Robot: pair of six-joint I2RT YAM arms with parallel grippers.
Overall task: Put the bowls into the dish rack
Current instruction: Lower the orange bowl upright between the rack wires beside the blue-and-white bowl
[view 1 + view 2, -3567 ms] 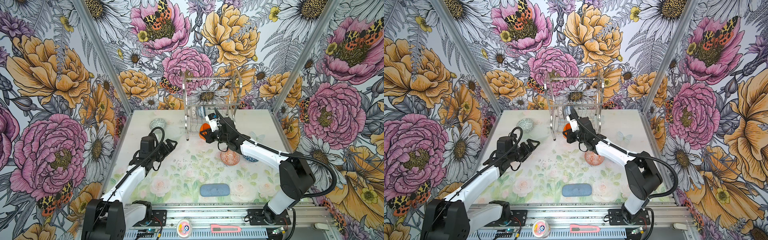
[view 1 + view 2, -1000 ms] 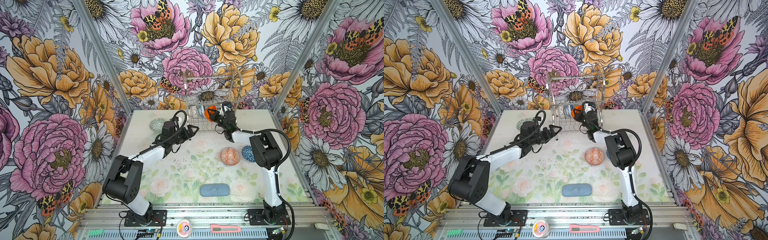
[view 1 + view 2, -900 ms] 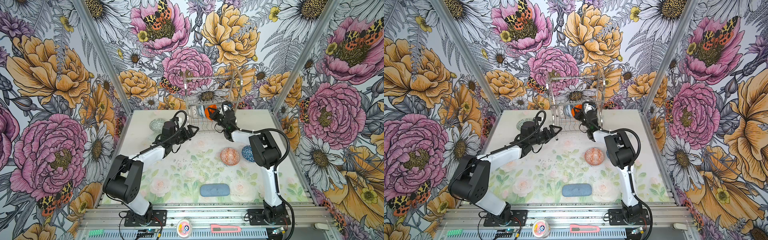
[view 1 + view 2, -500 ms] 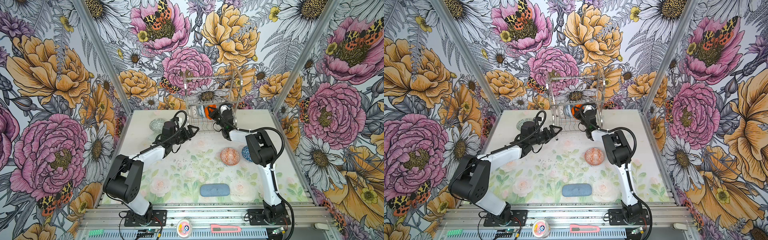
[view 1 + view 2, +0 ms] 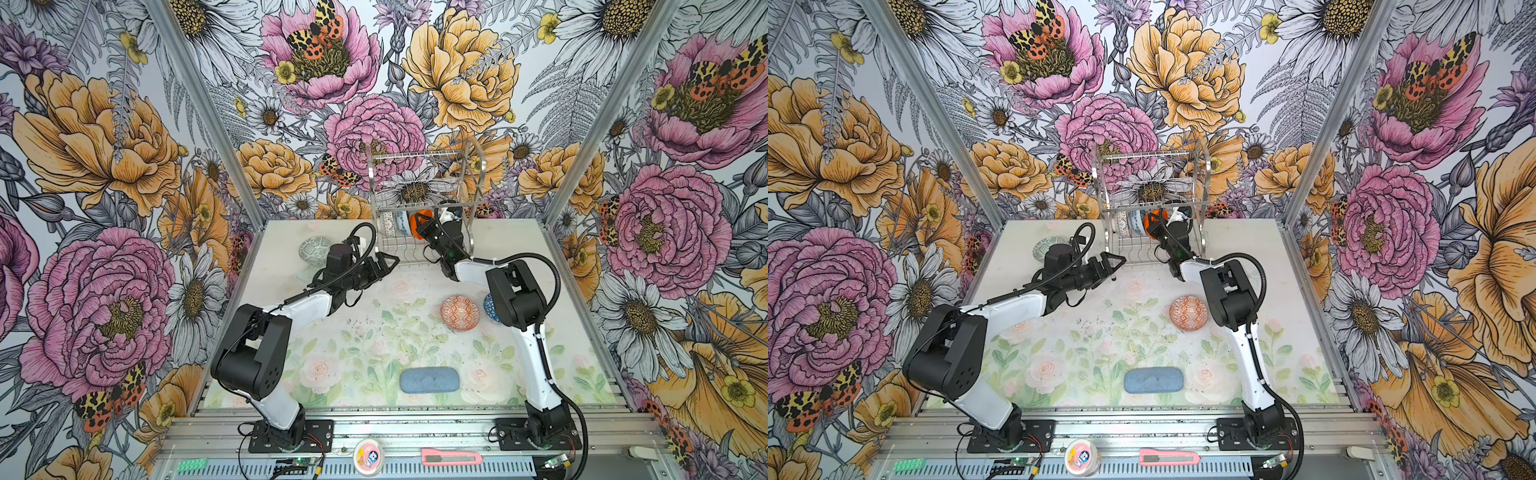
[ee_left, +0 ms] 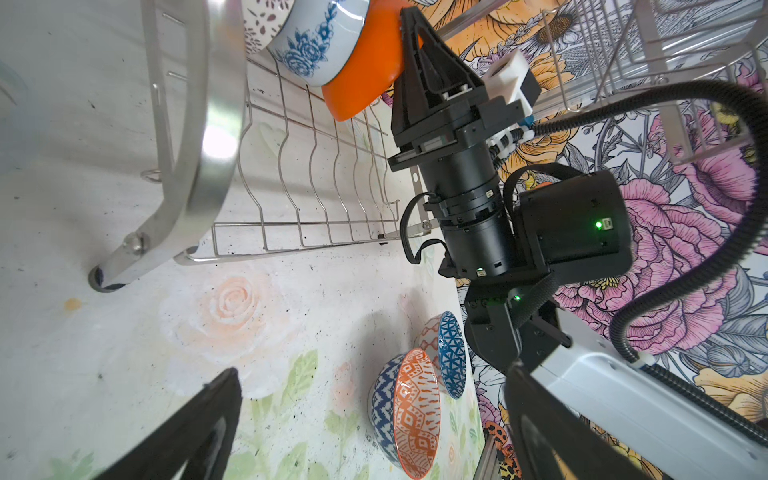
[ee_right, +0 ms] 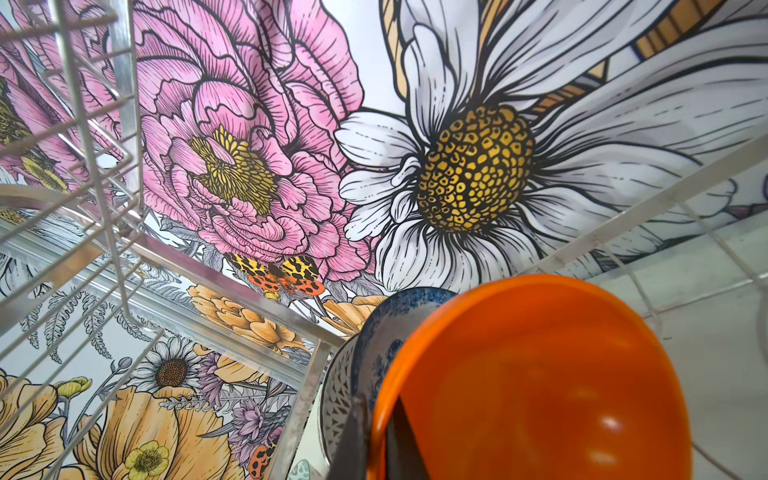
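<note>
Rim of orange bowl (image 5: 415, 219) pinched in right claw (image 6: 409, 29), on edge in lower tier of rack (image 5: 415, 154), just beside blue bowl (image 5: 400, 220). Settle it between wires, check the lean, then release slowly and back straight out. Left claw (image 5: 384, 264) spread, empty, near rack over counter (image 5: 374, 324).

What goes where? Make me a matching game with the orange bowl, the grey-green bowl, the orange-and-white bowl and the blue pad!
Things:
1. orange bowl
2. grey-green bowl
3. orange-white bowl
4. blue-grey pad

Places:
A. on the table, right beside the dark-blue bowl
B. held by the right gripper inside the dish rack
C. lying alone near the table's front edge
D. at the table's back left, beside the left arm

Right pairs: 1-B, 2-D, 3-A, 4-C
</note>
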